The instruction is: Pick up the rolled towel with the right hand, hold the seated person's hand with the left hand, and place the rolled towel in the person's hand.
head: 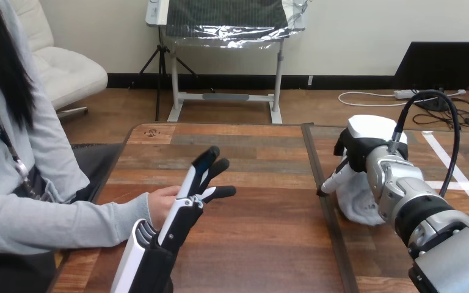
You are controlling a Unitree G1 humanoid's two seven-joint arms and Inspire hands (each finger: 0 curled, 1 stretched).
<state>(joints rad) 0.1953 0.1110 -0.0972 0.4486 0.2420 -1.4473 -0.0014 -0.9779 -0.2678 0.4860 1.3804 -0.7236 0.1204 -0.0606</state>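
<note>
The rolled towel [359, 201] is white and lies on the right half of the wooden table [262, 238]. My right hand [366, 143] is directly over it, back toward the camera, and covers the towel's top. My left hand [189, 201] stands at the table's left, open, with fingers straight and pointing up and away. The person's hand [160, 204] is just left of my left hand's palm and is partly hidden by it. The two look to be touching. I see nothing of my left hand curled round the person's hand.
The person sits at the table's left side, the grey-sleeved forearm [55, 223] reaching in across the left edge. A dark seam [323, 201] runs front to back between two tabletops, just left of the towel.
</note>
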